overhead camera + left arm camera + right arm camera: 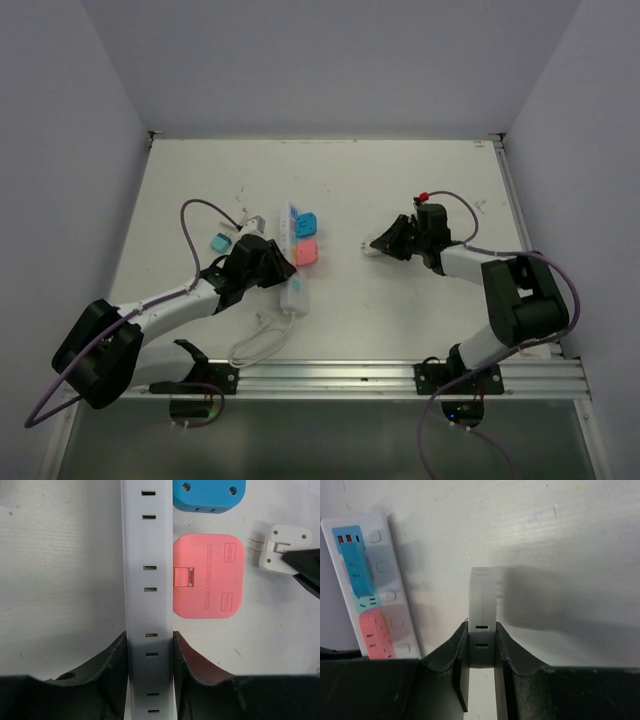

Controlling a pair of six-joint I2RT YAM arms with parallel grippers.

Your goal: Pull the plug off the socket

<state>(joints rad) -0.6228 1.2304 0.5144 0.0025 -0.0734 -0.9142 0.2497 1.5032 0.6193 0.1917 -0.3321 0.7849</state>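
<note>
The long white rectangular plastic power strip with coloured outlet faces (295,292) lies left of the middle of the white table top (400,180), clamped by its long sides between the black fingers of your left gripper (149,642). The small white plastic plug (483,595) is out of it and well apart to the right, pinched between the fingers of your right gripper (482,632). I judge the pulling is done, so your next move asks only to lower the plug to the table and open the right fingers gently.
</note>
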